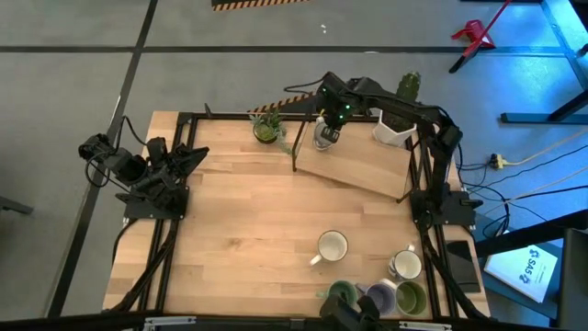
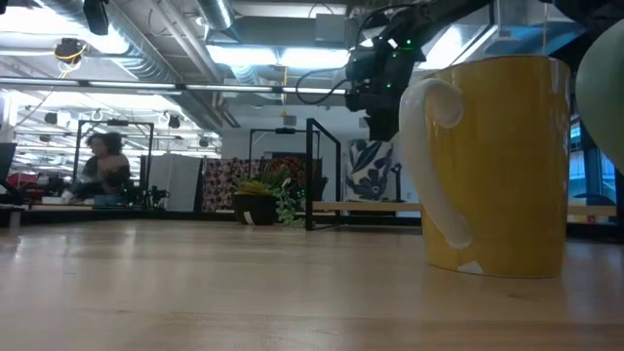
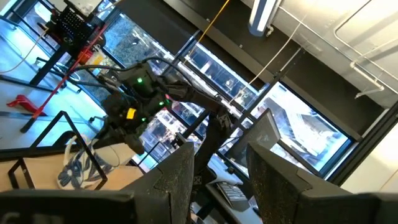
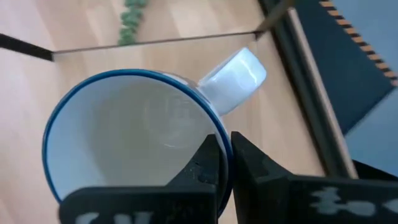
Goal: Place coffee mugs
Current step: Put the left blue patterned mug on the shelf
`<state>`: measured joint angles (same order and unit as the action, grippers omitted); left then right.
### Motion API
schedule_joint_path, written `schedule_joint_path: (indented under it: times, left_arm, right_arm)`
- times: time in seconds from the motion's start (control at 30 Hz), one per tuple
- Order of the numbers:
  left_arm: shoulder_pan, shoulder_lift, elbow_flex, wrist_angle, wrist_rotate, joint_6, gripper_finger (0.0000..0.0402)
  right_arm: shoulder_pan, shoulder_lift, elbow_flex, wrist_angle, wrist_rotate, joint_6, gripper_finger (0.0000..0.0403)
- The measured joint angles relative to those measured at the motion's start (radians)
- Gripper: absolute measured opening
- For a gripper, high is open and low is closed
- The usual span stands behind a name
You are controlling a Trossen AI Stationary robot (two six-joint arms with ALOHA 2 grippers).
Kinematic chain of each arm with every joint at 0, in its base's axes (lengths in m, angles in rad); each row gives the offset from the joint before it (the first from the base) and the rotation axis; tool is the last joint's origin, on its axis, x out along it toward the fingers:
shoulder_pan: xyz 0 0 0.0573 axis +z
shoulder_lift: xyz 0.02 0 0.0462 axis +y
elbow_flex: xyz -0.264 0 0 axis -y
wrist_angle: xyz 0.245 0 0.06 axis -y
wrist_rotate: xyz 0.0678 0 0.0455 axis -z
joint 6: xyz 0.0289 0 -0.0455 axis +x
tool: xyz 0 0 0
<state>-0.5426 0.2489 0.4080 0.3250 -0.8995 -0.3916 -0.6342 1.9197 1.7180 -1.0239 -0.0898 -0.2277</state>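
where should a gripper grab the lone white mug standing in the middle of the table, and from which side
Probably by the rim, from straight above. The white ceramic mug stands upright with its mouth open to the high view, so one finger can go inside and one outside the wall. Take the side opposite its handle, which points toward the left front. The right gripper holds a blue-rimmed white mug just so; the left gripper waits at the table's left edge.
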Motion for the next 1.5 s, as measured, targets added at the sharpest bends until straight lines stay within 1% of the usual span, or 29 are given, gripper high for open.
schedule_joint_path:
  times: [0.17,0.3,0.53,0.6,0.77,0.87,1.13,1.4,1.5]
  left_arm:
    - [0.0,0.0,0.0,0.0,0.0,0.0,0.0142]
    - [0.0,0.0,0.0,0.0,0.0,0.0,0.0142]
    - [0.0,0.0,0.0,0.0,-0.001,0.0,0.0142]
    - [0.0,0.0,0.0,0.0,-0.001,0.0,0.0142]
    - [0.0,0.0,0.0,0.0,-0.001,0.0,0.0142]
    - [0.0,0.0,0.0,0.0,-0.001,0.0,0.0142]
    - [0.0,0.0,0.0,0.0,-0.001,0.0,0.0142]
    - [0.0,0.0,0.0,0.0,-0.001,0.001,0.0142]
    - [0.0,0.0,0.0,-0.002,-0.001,0.001,0.0142]
  right_arm:
    - [-0.017,0.0,0.002,0.035,0.015,0.02,0.0]
    - [-0.043,0.0,0.004,0.028,-0.01,0.028,0.0]
    - [-0.041,0.0,0.004,0.027,-0.021,0.037,0.0]
    - [-0.041,0.0,0.004,0.031,-0.038,0.038,0.0]
    - [-0.041,0.0,0.004,0.03,-0.011,0.038,0.0008]
    - [-0.041,0.002,0.004,0.031,-0.012,0.038,0.0013]
    - [-0.041,0.043,0.008,0.052,-0.066,0.038,0.0017]
    - [-0.039,0.049,0.047,0.089,-0.016,0.039,0.0018]
    - [-0.04,0.049,0.055,0.088,-0.014,0.039,0.0018]
